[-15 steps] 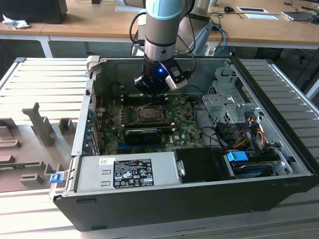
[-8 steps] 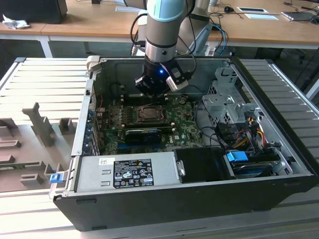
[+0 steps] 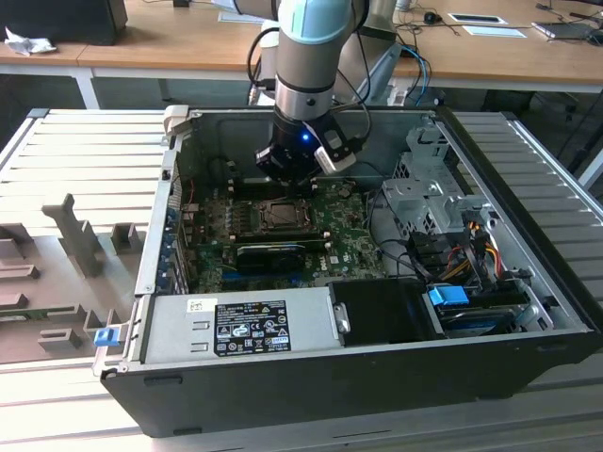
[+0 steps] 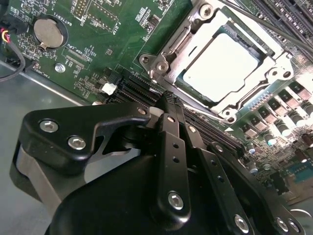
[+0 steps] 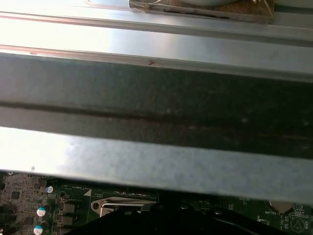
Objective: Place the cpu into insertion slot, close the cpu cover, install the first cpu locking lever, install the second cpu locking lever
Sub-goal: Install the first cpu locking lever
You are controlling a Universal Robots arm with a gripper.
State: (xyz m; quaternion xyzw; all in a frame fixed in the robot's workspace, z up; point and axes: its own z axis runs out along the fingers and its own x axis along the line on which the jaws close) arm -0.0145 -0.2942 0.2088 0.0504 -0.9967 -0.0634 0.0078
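Observation:
In the second wrist view the cpu (image 4: 222, 66) lies flat in the insertion slot (image 4: 157, 62), its pale top showing through the square cut-out. The silvery cpu cover (image 4: 195, 24) is folded down around it. A thin metal lever rod (image 4: 274, 27) runs along the socket's far side, and another rod (image 4: 208, 110) lies along the side nearest the fingers. My gripper (image 4: 168, 98) is shut with nothing between its black fingers, its tip just beside the socket's edge. In the exterior view the gripper (image 3: 290, 177) hangs inside the open case, just behind the socket (image 3: 280, 215).
The green motherboard (image 3: 349, 247) lies in the open computer case (image 3: 528, 282). A long black card (image 3: 273, 252) sits in front of the socket, a power supply (image 3: 250, 325) along the front, drive cages (image 3: 429, 193) and cables on the exterior view's right. A coin battery (image 4: 47, 32) and black slots (image 4: 142, 88) are close by.

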